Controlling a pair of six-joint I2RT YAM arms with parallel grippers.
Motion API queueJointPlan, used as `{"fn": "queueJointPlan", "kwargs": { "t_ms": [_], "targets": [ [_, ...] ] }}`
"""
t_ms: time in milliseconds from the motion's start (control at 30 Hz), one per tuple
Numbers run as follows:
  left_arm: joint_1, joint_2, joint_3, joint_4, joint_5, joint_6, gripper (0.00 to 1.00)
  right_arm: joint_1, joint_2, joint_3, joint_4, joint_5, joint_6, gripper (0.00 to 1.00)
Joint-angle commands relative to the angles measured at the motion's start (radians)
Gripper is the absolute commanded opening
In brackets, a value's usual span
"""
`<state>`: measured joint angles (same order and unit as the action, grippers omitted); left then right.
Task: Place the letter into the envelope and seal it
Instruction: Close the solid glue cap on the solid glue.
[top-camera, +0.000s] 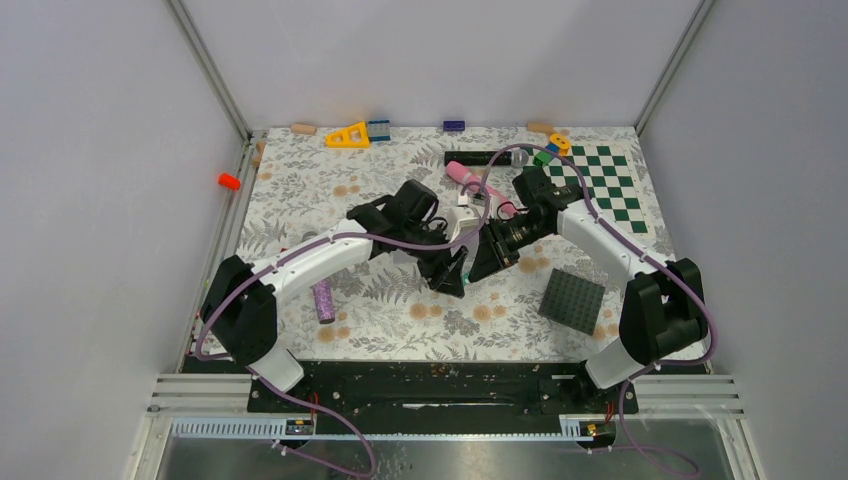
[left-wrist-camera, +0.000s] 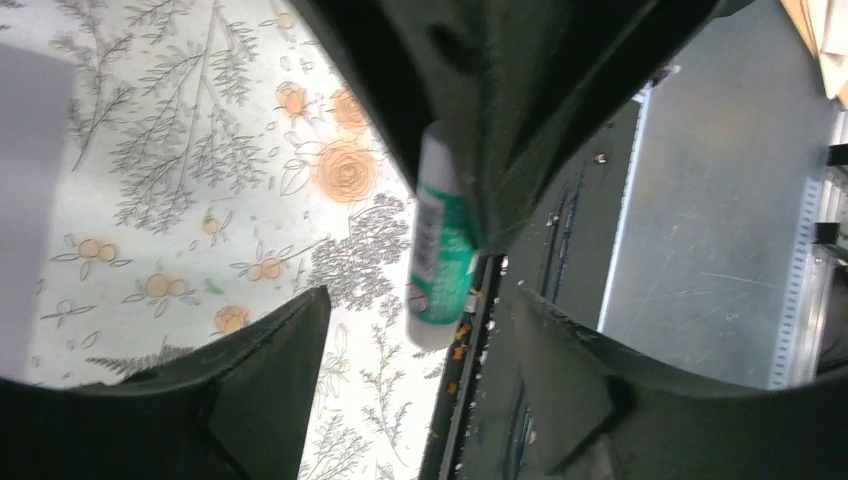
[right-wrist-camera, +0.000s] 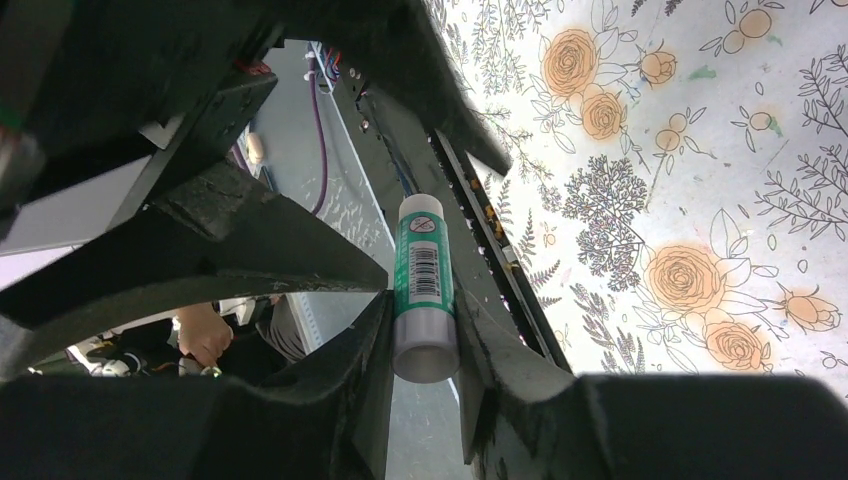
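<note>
My two grippers meet nose to nose above the middle of the flowered table. The right gripper (right-wrist-camera: 425, 305) (top-camera: 482, 260) is shut on a green-and-white glue stick (right-wrist-camera: 424, 285), with its white cap between the pads. The left gripper (left-wrist-camera: 422, 300) (top-camera: 450, 276) stands open, its fingers wide on either side of the same glue stick (left-wrist-camera: 438, 262) and not touching it. A pale grey sheet, probably the envelope (left-wrist-camera: 28, 200), shows at the left edge of the left wrist view, and a pale patch of envelope (top-camera: 463, 233) shows under the arms. The letter is hidden.
A dark grey studded plate (top-camera: 573, 300) lies front right and a purple cylinder (top-camera: 324, 301) front left. A pink cylinder (top-camera: 465, 173), the green-and-white checkerboard (top-camera: 600, 185), a yellow triangle (top-camera: 349, 135) and small blocks line the back. The black base rail (left-wrist-camera: 470, 400) runs close below the grippers.
</note>
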<state>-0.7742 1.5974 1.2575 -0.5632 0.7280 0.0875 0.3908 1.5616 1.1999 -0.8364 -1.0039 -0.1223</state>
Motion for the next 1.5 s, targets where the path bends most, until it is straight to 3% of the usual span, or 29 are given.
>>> {"fn": "queueJointPlan", "kwargs": {
  "t_ms": [0, 133, 300, 567, 800, 1033, 1467],
  "targets": [
    [0.064, -0.06, 0.021, 0.022, -0.024, 0.004, 0.76, 0.008, -0.014, 0.017, -0.001, -0.011, -0.008, 0.25],
    [0.17, -0.122, 0.01, 0.025, -0.063, 0.002, 0.85, -0.006, -0.02, 0.02, 0.001, -0.001, -0.01, 0.25],
    [0.235, -0.169, 0.0, -0.014, -0.241, 0.071, 0.97, -0.021, -0.006, 0.024, 0.005, 0.002, -0.01, 0.24],
    [0.259, -0.116, -0.065, -0.104, -0.753, 0.175, 0.94, -0.033, -0.034, 0.013, 0.018, 0.048, -0.016, 0.24],
    [0.28, -0.053, -0.144, -0.098, -0.946, 0.21, 0.87, -0.041, -0.053, 0.004, 0.031, 0.065, -0.017, 0.24],
    [0.331, 0.042, -0.142, -0.129, -0.954, 0.202, 0.71, -0.052, -0.059, 0.001, 0.032, 0.059, -0.022, 0.24],
    [0.377, 0.146, -0.119, -0.148, -0.844, 0.204, 0.53, -0.059, -0.062, -0.001, 0.032, 0.048, -0.025, 0.24]
  ]
}}
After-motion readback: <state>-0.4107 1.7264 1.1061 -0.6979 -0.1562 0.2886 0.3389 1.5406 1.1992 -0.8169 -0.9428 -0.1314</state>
